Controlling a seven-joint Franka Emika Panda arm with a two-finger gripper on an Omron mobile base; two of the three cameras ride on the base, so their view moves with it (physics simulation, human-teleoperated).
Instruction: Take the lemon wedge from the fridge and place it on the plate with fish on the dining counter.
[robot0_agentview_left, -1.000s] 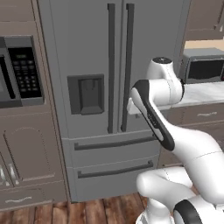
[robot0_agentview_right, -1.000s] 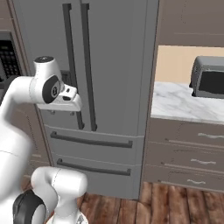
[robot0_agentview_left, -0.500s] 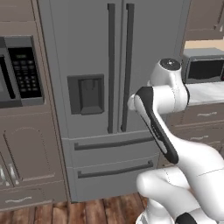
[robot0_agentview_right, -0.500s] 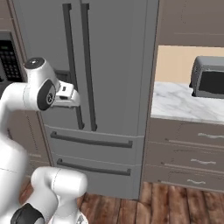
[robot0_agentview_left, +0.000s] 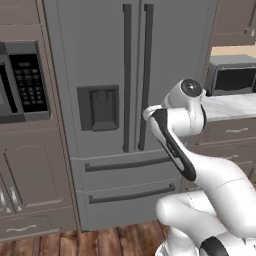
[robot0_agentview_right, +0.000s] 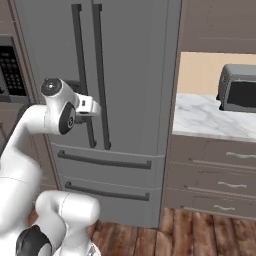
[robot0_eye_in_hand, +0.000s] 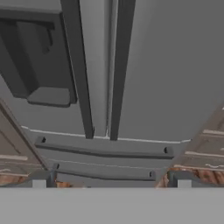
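Fridge (robot0_agentview_left: 100, 60) doors are both shut, so the lemon wedge cannot be seen; nothing of the shelves inside shows. The two long dark vertical handles (robot0_agentview_left: 136, 75) run side by side down the middle seam, the dark dispenser recess (robot0_agentview_left: 99, 107) sits on the left door, and two drawers (robot0_agentview_left: 127, 177) with dark bar pulls lie below.

From the left base view, the white arm (robot0_agentview_left: 175, 145) rises from 5 o'clock and bends toward the lower ends of the handles, its wrist close to the right door. From the right base view, the arm (robot0_agentview_right: 55, 112) comes up from 8 o'clock and the hand reaches toward the handles (robot0_agentview_right: 92, 75) at about their lower third.

In the hand view, the fingers (robot0_eye_in_hand: 111, 186) stand spread wide with nothing between them; one fingertip (robot0_eye_in_hand: 39, 181) is at 7 o'clock and the other at 5 o'clock. Between them lie the drawers (robot0_eye_in_hand: 105, 153), and the handles (robot0_eye_in_hand: 100, 65) rise toward 12 o'clock, apart from the fingers.

Left of the fridge is a brown cabinet with a black microwave panel (robot0_agentview_left: 22, 82). At 3 o'clock a marble table (robot0_agentview_right: 210, 117) carries a dark toaster oven (robot0_agentview_right: 240, 90) over grey drawers.
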